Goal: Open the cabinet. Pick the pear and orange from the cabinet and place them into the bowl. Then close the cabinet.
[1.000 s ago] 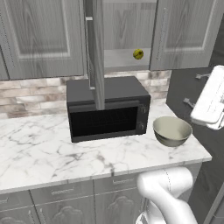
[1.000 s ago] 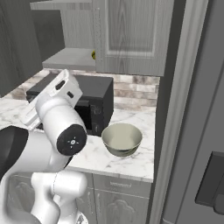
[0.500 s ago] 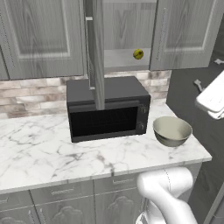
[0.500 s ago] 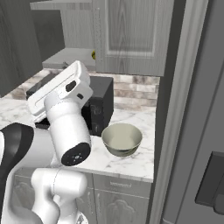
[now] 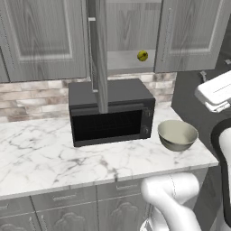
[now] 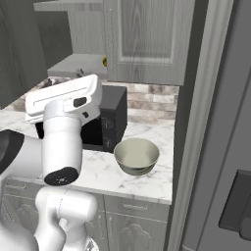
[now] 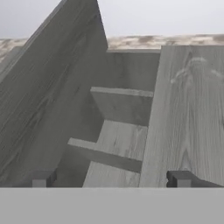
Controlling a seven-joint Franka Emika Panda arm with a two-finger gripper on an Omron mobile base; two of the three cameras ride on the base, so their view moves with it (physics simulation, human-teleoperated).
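The cabinet (image 5: 126, 40) hangs above the microwave, its left door (image 5: 97, 54) swung out edge-on and its right door (image 5: 191, 34) shut. On the grey inner shelf near the right door lies the yellow-green pear (image 5: 142, 55), a sliver of the pear (image 6: 105, 61) also showing past the shut door. The orange is out of view. On the counter right of the microwave stands the bowl (image 5: 177, 134), with nothing in it. My gripper (image 7: 110, 179) is open and holds nothing, and it faces the cabinet's shelves (image 7: 118, 144) from a distance. The white hand (image 5: 215, 92) hovers right of and above the bowl.
A black microwave (image 5: 110, 113) sits on the marble counter (image 5: 40, 158) under the open door. A tall dark fridge wall (image 6: 211, 122) closes off the right side. Base drawers (image 5: 63, 198) run below the counter edge.
The hand has turned and tilted up a little towards the cabinet. The pear, the bowl and the doors have not moved.
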